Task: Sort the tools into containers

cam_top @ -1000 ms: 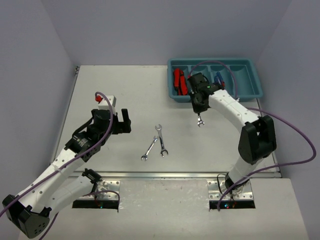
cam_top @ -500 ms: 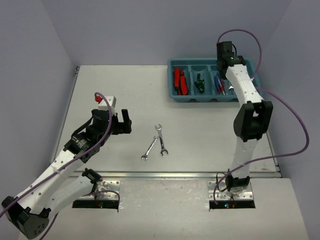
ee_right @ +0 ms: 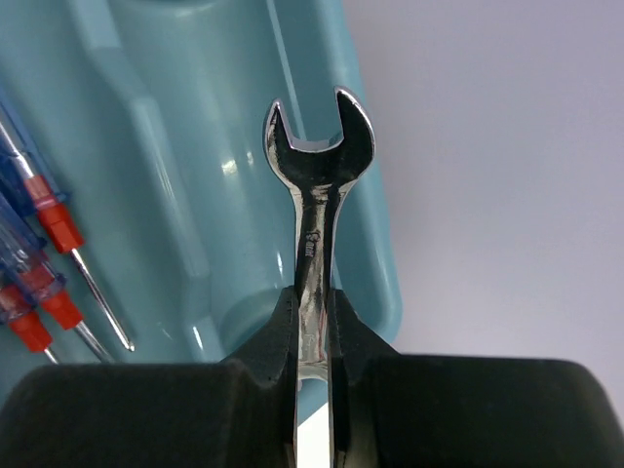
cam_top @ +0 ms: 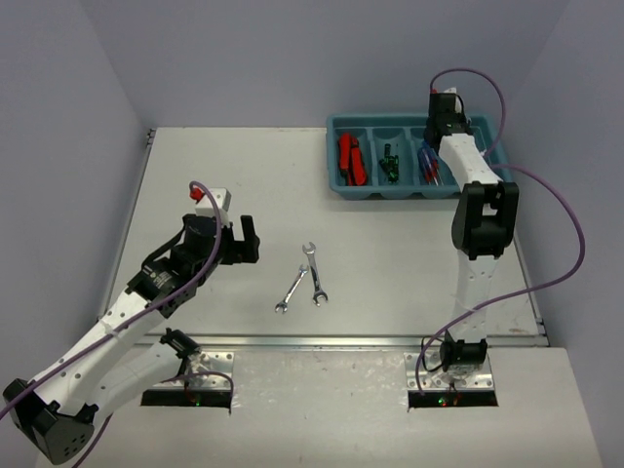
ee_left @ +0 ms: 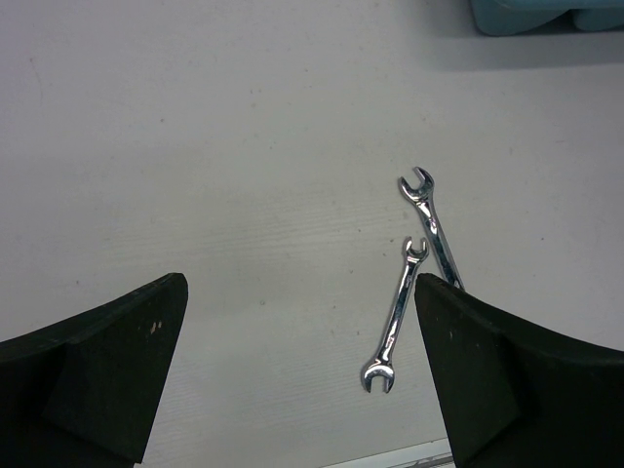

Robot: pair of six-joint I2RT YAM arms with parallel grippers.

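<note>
The teal four-compartment tray stands at the back right. It holds red-and-black knives, green-black screwdrivers and blue-handled screwdrivers. My right gripper hangs over the tray's back right part. In the right wrist view it is shut on a silver wrench, held over the end of the rightmost compartment, beside the blue screwdrivers. Two more wrenches lie mid-table. My left gripper is open and empty to their left; they also show in the left wrist view, between its fingers.
Grey walls close the table at the back and both sides. The right arm's purple cable loops above the tray. The table's metal front edge runs just below the two loose wrenches.
My right arm has carried the wrench from in front of the tray up and over to its back right part. The left arm has barely moved.
</note>
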